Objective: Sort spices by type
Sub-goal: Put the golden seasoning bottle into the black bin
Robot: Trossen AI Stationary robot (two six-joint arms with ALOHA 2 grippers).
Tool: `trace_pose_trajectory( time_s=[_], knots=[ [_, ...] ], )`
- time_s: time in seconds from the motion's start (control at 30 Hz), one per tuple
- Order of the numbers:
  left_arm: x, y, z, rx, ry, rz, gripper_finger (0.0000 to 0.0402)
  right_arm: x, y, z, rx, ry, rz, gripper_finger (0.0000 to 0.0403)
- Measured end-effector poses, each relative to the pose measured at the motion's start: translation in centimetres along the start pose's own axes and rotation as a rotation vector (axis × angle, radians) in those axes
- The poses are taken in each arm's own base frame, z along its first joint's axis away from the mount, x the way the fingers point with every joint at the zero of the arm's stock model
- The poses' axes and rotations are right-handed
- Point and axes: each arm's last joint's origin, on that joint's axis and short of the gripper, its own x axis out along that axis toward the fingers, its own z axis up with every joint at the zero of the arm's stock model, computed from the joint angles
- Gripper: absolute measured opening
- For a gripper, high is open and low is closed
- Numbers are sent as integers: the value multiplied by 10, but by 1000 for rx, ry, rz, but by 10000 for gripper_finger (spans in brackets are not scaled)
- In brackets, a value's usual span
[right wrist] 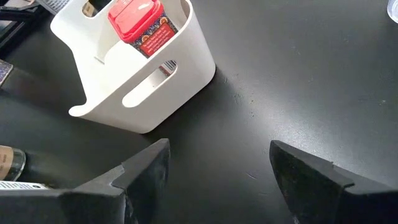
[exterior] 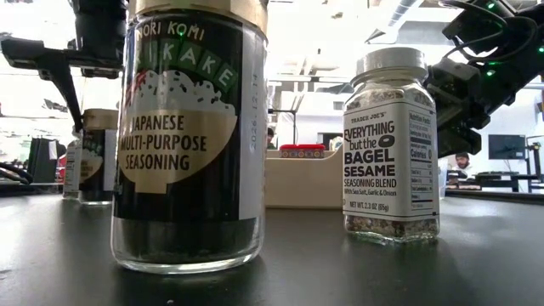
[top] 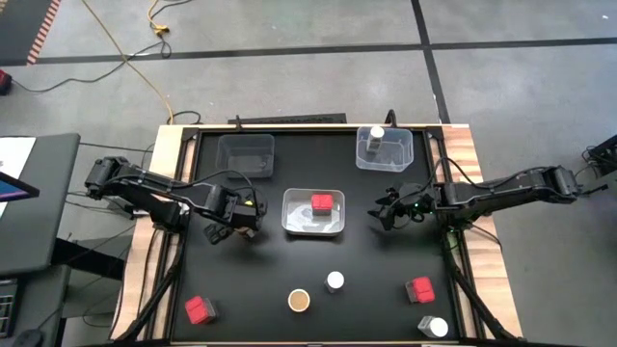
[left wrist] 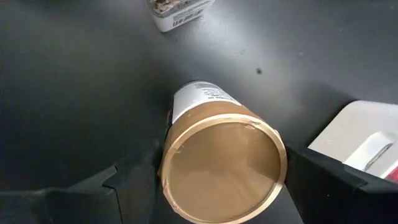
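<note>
My left gripper (top: 234,224) stands left of the white tray (top: 294,226), open over a brown-topped jar (left wrist: 221,165). In that tray a red block (top: 323,203) sits upright. My right gripper (top: 386,207) hovers open just right of the tray, nothing between its fingers (right wrist: 217,168). A white-lidded jar (top: 375,138) stands in the far right clear tray (top: 405,154). On the near table stand two red blocks (top: 201,308) (top: 419,289), a brown-topped jar (top: 299,301) and two white-lidded jars (top: 335,280) (top: 434,328). My left gripper does not hold the brown-topped jar. The fingers come from above, pointing almost straight down. The jar stays upright (exterior: 99,157). Its wide lid hides the pads, and its base is on the table.
An empty clear tray (top: 246,154) sits at the far left. Another labelled jar (left wrist: 180,12) is close to my left gripper. Bare black tabletop lies between the white tray and the near row of containers.
</note>
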Motion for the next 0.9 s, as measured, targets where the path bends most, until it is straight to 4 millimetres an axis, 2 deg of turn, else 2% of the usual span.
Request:
trace_pose_trajectory(
  time_s=[0.5,0.9],
  knots=[
    [0,1,-1,33,35,31,309,0,0,0,0,0,0,301],
    [0,-1,-3,49,52,12,379,0,0,0,0,0,0,301]
  ],
)
